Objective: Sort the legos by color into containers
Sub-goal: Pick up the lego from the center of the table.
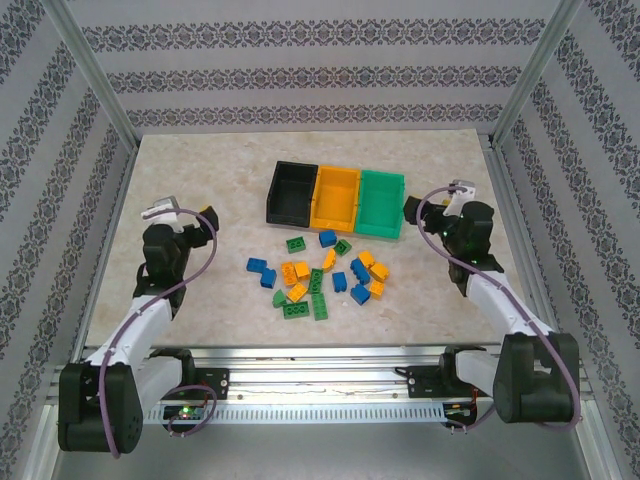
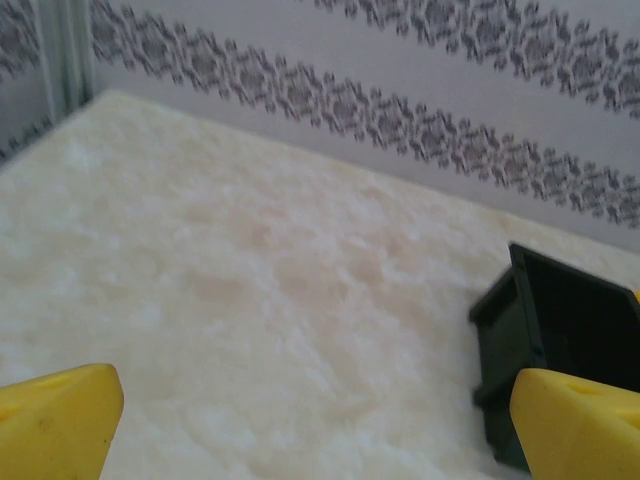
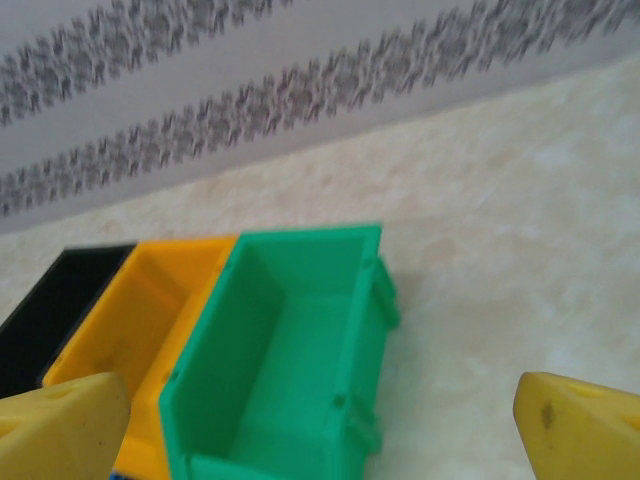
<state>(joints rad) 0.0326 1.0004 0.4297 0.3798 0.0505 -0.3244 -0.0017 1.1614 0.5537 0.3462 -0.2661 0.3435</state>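
Both empty: left gripper [image 2: 330, 430] and right gripper [image 3: 320, 420] spread wide | small studded plastic bricks [image 1: 322, 275], yellow-orange, green, blue, clustered on marbled surface [image 1: 190, 170] near joined open plastic bins [image 1: 336, 219], black, orange, green | I'd take the outlying blue brick [image 1: 257, 266] first, descending squarely.

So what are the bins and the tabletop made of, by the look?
Green bin: moulded plastic, smooth with a slight sheen; ribbed outer wall, uniform colour.
Black bin: likely the same plastic, duller.
Tabletop: beige marbled surface, matte; stone or printed laminate, cannot tell.
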